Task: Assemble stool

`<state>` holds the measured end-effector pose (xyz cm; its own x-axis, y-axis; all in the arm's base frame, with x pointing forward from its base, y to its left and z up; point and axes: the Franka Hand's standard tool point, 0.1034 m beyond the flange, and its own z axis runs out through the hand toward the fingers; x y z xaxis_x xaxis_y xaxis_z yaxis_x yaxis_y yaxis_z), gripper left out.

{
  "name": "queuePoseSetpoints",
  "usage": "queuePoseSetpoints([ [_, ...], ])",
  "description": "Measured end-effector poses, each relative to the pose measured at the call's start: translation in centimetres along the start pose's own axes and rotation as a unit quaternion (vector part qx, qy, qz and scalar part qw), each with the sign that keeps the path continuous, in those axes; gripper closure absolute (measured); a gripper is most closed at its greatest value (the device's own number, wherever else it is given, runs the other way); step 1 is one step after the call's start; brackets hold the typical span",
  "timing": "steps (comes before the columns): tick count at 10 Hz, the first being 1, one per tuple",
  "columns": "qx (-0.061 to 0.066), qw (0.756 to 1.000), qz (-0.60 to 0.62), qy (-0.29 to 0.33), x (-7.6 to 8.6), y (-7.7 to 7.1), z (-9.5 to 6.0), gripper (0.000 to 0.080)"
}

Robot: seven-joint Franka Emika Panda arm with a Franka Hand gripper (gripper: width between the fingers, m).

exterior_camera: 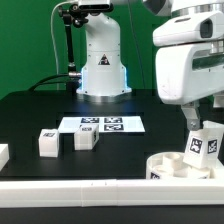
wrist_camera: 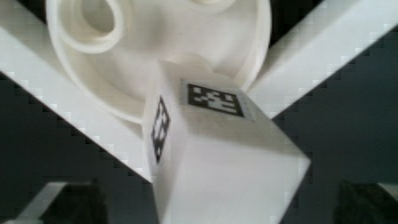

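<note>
Our pincer (exterior_camera: 196,120) stands wide, holding nothing, just above a stool leg (exterior_camera: 204,146) standing on the seat disc (exterior_camera: 168,166) beneath. We judge this leg is being fitted; next calls for closing squarely on it and screwing it home

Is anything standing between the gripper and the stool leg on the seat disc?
Nothing visible does. The gripper has its open jaws on either side of the stool leg, which stands on the seat disc. The two loose legs sit well off toward the exterior view's left.
</note>
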<state>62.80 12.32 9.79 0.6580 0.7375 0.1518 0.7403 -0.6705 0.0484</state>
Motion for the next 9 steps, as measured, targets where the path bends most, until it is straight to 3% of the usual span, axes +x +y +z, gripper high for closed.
queuePoseSetpoints([
  [5,-0.003,0.988,-0.156,-0.003,-0.39,0.44,0.02,0.0150],
  [9,-0.013,0.936,-0.352,-0.020,-0.72,0.75,0.60,0.0150],
])
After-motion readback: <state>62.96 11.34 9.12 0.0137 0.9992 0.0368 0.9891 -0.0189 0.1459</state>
